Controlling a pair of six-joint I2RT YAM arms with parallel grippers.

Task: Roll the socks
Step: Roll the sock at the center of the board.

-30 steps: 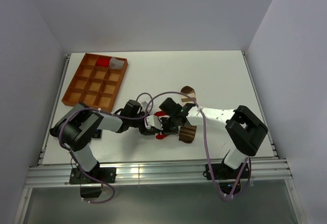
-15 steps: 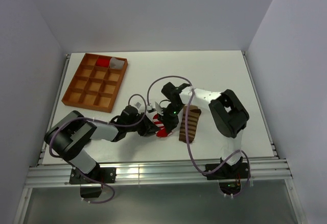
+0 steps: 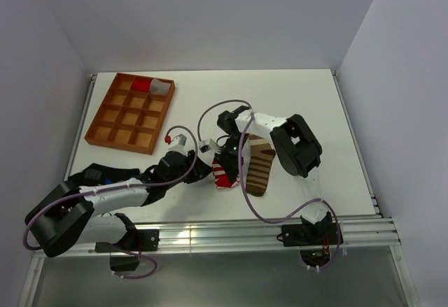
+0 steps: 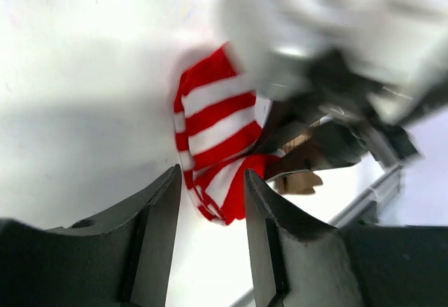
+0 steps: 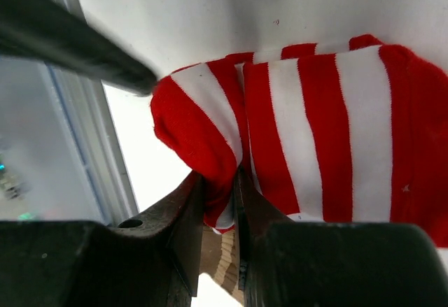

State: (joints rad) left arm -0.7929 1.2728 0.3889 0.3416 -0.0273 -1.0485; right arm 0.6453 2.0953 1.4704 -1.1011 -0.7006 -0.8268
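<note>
Red-and-white sock point(image 5: 315, 132): soft, light, limp; best taken at folded edge, there nipped by right gripper point(image 5: 218, 195); left gripper point(image 4: 211, 184) parted, empty.

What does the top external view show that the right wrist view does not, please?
Only the top external view shows the orange tray at the table's far left and the whole brown striped sock. Only the right wrist view shows, close up, the right gripper pinching a folded edge of the red-and-white sock. Both show that red-and-white sock lying on the white table.
</note>
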